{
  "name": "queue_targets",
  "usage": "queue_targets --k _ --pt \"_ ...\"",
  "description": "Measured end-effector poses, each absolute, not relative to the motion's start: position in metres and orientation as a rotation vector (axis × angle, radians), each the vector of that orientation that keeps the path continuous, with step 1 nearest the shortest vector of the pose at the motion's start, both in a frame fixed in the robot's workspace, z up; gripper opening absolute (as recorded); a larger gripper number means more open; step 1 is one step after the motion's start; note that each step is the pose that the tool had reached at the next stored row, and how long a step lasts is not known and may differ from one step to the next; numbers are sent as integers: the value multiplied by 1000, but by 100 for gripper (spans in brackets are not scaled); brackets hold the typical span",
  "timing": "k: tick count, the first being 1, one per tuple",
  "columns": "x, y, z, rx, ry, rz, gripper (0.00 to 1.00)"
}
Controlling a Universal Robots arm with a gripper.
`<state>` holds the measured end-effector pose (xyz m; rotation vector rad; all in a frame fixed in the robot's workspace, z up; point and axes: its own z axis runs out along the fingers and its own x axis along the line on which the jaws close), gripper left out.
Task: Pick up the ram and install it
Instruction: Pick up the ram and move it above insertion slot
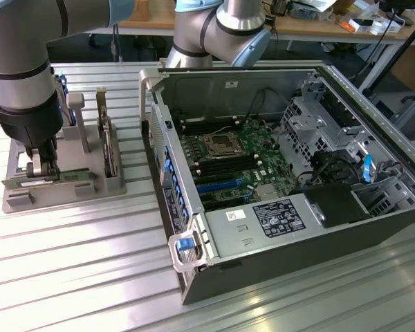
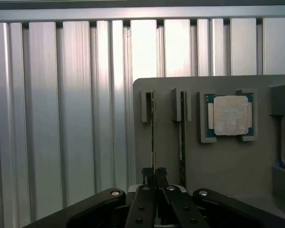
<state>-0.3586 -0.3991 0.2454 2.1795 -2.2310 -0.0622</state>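
Barely started tbh: the jaws are pinched shut on the top edge of the ram (image 2: pixel 153 137), which sits right between them, already lifted a little from its grey holder (image 2: pixel 218 166), with the open PC case (image 1: pixel 263 266) well off to one side.

exterior view: holder (image 1: pixel 17 202) sits on the tabletop (image 1: pixel 76 277) at the frame's left. open computer case (image 1: pixel 277 277) takes centre and right, apart from the holder. motherboard (image 1: pixel 228 162) lies on the case floor, power supply (image 1: pixel 263 221) in front of it at lower centre. gripper (image 1: pixel 41 169) stands over the holder's near side, clamped on the ram (image 1: pixel 69 182) upright just above its slot. wrist view: second stick (image 2: pixel 182 128) in the neighbouring slot, cpu chip (image 2: pixel 229 115) in a recess on that stick's far side.
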Motion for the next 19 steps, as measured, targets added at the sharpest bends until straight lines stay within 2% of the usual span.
queue_targets --k 19 --pt "-359 -399 273 2184 -2236 -73 12"
